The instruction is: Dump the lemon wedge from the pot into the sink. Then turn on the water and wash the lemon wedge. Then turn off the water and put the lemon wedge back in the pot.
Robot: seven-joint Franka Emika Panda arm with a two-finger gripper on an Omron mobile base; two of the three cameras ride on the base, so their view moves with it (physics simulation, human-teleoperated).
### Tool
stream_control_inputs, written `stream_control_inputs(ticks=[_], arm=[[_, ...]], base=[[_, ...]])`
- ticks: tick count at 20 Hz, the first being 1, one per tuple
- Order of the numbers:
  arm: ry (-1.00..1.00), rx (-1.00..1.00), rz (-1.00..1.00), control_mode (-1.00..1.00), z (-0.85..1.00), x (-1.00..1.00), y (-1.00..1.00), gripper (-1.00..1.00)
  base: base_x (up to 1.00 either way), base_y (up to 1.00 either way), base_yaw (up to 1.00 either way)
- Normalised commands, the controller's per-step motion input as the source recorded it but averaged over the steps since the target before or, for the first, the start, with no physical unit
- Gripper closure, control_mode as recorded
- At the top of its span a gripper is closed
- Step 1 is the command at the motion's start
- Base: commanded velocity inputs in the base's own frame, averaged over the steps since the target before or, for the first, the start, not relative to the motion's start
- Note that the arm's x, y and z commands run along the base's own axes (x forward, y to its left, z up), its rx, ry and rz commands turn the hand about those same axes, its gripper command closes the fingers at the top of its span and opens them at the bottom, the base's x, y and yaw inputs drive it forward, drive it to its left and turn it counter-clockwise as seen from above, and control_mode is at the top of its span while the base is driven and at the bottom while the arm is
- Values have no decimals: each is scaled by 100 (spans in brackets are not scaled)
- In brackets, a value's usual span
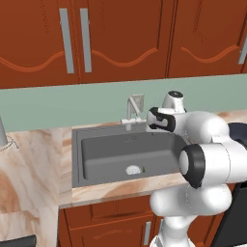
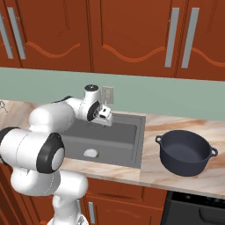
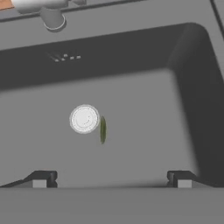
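The lemon wedge [image 3: 103,129], a thin yellowish-green sliver, lies on the floor of the dark grey sink [image 3: 175,100], just beside the round silver-white drain [image 3: 84,118]. My gripper [image 3: 111,179] hangs above the basin and looks down into it. Its fingertips [image 3: 41,178] stand wide apart, open, with nothing between them. The wedge lies ahead of the fingertips, a little left of their midline. In the left base view the wedge [image 1: 143,169] shows as a speck right of the drain [image 1: 133,170]. The dark navy pot [image 2: 186,151] stands upright on the counter right of the sink [image 2: 132,140].
The silver faucet [image 1: 131,113] stands at the sink's back rim, its base [image 3: 53,18] at the top left of the hand view. My white arm [image 2: 57,116] reaches over the sink's right side. Marble counter [image 1: 34,159] flanks the sink; red cabinets hang above.
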Motion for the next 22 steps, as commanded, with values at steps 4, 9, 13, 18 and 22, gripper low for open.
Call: stream_control_inputs(ticks=[4, 9, 13, 18, 22], arm=[[-1, -6, -2, -100, -23, 0, 1, -100], [-2, -1, 0, -100, -16, 0, 3, -100], [0, 0, 0, -100, -28, 0, 7, -100], [0, 0, 0, -100, -36, 0, 9, -100], [0, 0, 0, -100, -41, 0, 5, -100]], base=[[0, 0, 0], [0, 0, 0], [0, 0, 0], [0, 0, 0], [0, 0, 0]])
